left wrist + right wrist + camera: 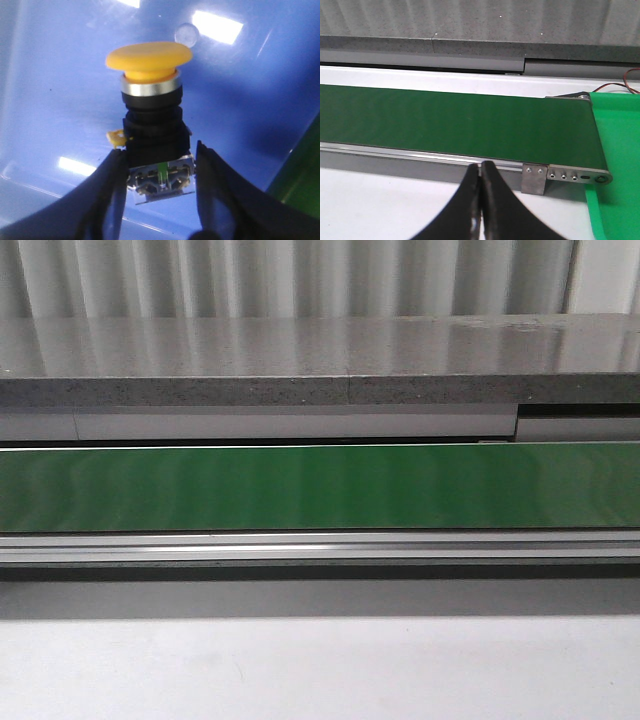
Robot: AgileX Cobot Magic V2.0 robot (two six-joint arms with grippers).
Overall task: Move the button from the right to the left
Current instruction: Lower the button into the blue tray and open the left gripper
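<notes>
Front view: a green conveyor belt (pixel 320 487) runs the full width of the frame, framed below by an aluminium rail (pixel 320 545) and backed by a grey speckled ledge (pixel 300 370) with corrugated sheeting (pixel 300 275) behind it; the pale tabletop (pixel 320 660) lies in front. Neither arm nor the task object appears in this view. Right wrist view: the same belt is seen to its end roller, where a metal end bracket (pixel 565 176) with several small holes closes the rail; a bright green tray (pixel 617 150) sits just beside that end, cut off by the frame edge, and thin red and dark wires (pixel 625 80) show beyond it. The right gripper (pixel 481 200) is over the tabletop near the rail, its two black fingers pressed together with nothing between them. Left wrist view: the left gripper (pixel 159 175) grasps the button (pixel 152 120) by its lower block, one dark finger on either side of it, the yellow mushroom head pointing away from the wrist. A silver collar and black body are clear; the contact block is partly hidden by the fingers (pixel 107 192) and its detail is blurred. Behind the button is a glossy blue bin (pixel 60 100) carrying light reflections; whether the button touches it cannot be determined. A strip of green shows at one corner.
</notes>
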